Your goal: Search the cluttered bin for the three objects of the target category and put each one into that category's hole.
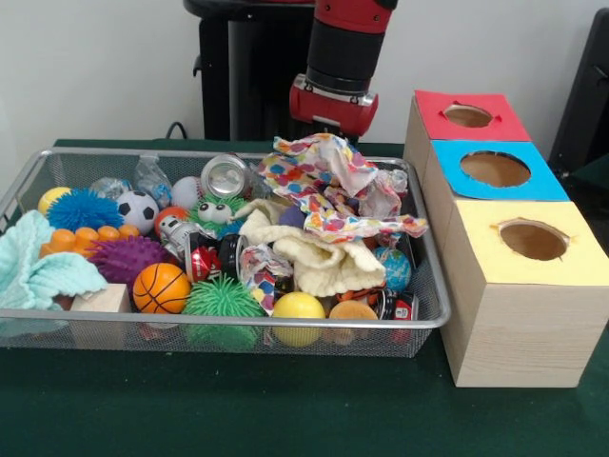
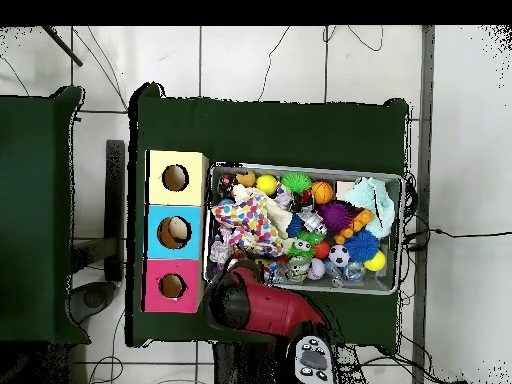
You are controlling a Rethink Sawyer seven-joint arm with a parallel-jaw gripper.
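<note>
The wire-mesh bin (image 1: 228,324) is full of toys and also shows in the overhead view (image 2: 395,180). Spotted white fabric (image 1: 314,167) is heaped at its far right, and another spotted piece (image 1: 366,227) lies in front of it on the cream knitted cloth (image 1: 319,262). From above the spotted fabric (image 2: 245,222) lies at the bin's end nearest the boxes. The arm's red wrist (image 1: 333,103) comes down right behind the heap. The gripper itself is hidden by the fabric and the arm (image 2: 250,305). The yellow-topped box's hole (image 1: 533,240) (image 2: 175,177) is empty.
The blue-topped box (image 1: 495,169) and red-topped box (image 1: 468,116) stand in a row behind the yellow one, right of the bin. A mint-green towel (image 1: 38,271), a basketball (image 1: 160,288), spiky balls, a yellow ball (image 1: 298,307) and cans fill the bin.
</note>
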